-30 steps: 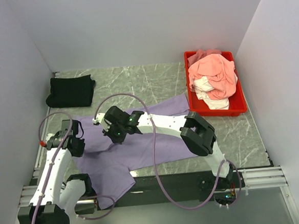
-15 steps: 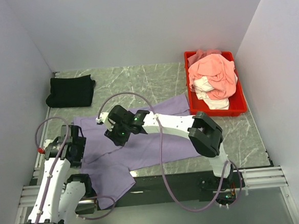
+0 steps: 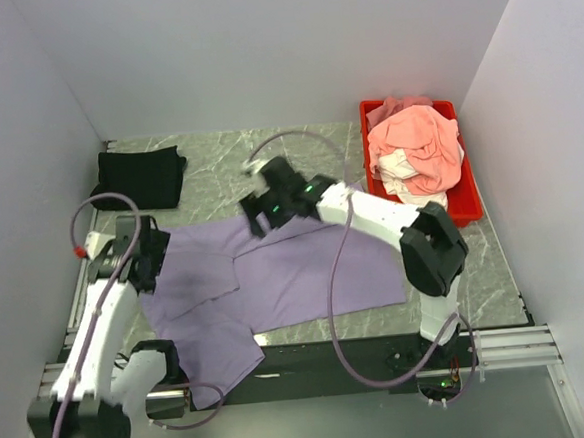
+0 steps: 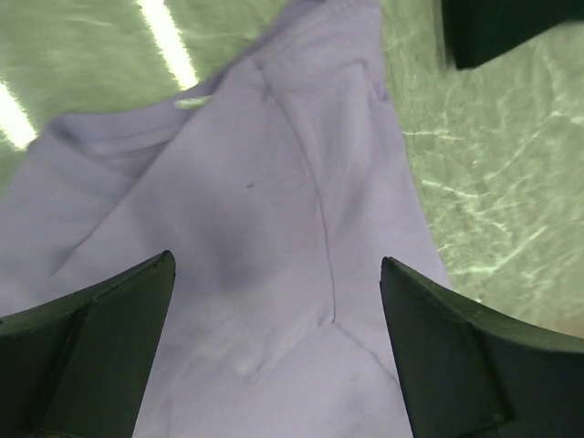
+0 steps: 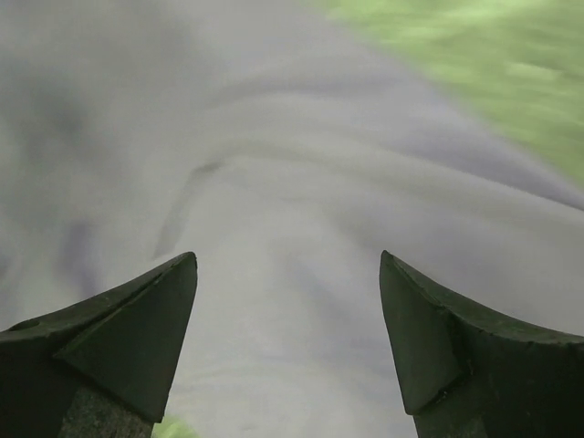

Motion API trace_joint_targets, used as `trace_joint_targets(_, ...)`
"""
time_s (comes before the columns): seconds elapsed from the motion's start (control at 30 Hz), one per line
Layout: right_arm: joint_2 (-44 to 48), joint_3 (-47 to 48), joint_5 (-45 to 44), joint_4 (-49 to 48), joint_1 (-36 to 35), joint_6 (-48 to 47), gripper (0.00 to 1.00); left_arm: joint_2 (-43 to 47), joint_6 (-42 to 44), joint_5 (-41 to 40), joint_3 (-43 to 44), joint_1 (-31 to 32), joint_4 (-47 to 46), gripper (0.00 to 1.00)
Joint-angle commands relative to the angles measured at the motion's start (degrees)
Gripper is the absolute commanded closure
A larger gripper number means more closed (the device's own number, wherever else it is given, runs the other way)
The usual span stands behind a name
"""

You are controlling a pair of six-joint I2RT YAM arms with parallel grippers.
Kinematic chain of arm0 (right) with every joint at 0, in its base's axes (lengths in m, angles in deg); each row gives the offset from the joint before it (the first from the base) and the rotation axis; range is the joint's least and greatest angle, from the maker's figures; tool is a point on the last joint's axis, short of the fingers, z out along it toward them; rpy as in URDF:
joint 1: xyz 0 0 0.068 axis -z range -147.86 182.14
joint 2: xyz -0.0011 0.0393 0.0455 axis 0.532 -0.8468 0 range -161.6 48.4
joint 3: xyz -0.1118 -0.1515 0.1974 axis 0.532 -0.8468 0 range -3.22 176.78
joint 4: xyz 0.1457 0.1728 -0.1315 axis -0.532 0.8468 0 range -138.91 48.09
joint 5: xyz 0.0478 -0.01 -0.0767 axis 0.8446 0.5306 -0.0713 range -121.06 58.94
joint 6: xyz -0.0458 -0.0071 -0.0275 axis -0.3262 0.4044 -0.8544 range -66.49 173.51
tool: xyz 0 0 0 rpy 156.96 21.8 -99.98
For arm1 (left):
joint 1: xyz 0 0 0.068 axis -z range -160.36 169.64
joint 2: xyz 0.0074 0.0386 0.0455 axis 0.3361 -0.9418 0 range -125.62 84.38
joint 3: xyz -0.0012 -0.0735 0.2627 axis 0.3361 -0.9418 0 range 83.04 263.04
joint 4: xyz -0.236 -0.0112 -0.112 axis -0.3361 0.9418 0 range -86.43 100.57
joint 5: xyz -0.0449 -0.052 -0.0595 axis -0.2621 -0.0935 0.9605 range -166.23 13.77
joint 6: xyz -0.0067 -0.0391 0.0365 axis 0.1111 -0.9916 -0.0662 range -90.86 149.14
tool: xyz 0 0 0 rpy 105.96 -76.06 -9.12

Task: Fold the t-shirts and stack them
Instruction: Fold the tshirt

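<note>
The lavender t-shirt (image 3: 296, 279) lies spread on the marble table, with a fold line near its left side and a sleeve hanging toward the near edge. My left gripper (image 3: 152, 257) hovers over the shirt's left end, open, with only lavender cloth (image 4: 274, 182) under its fingers (image 4: 91, 347). Above the shirt's far edge my right gripper (image 3: 264, 213) is also open and holds nothing; lavender cloth (image 5: 292, 182) fills its view. The black t-shirt (image 3: 139, 178) sits folded at the far left. The salmon-pink t-shirt (image 3: 421, 135) and the white t-shirt (image 3: 416, 198) are crumpled in the tray.
The red plastic tray (image 3: 443, 220) stands at the far right against the side wall. Walls close in on the left, back and right. A metal rail (image 3: 312, 358) with both arm bases runs along the near edge. Bare marble (image 3: 476, 266) shows right of the lavender shirt.
Both grippers went from shut to open and let go of the lavender shirt. The right gripper rose and moved toward the far right. The shirt now lies flatter and broader.
</note>
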Motion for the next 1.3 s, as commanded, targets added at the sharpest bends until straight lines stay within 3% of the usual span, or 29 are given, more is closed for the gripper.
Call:
trace_joint_targets(0.0,1.4,-2.2,-3.5,0.2,9.4,6.5,0.13,-7.7,7.5,3.6,0.2,0.2,-14.2,0.01)
trace_joint_targets(0.3,-6.5,-0.9,-5.7,0.3,20.7,7.9,0.13,-26.5,12.5,5.2,2.0,-0.8,-25.9,0.01)
trace_joint_targets(0.6,-10.7,-0.4,-7.8,-0.1,21.3,7.0,0.13,-43.7,17.5,6.7,7.6,-5.7,-28.7,0.01)
trace_joint_targets(0.9,-8.2,-6.2,-5.6,-2.2,21.2,9.0,0.13,-51.1,21.0,4.7,13.2,-8.3,-29.6,0.01)
trace_joint_targets(1.27,-8.0,-6.6,-5.7,-3.0,21.2,10.8,0.13,-56.5,25.3,5.9,18.4,-9.1,-29.5,0.01)
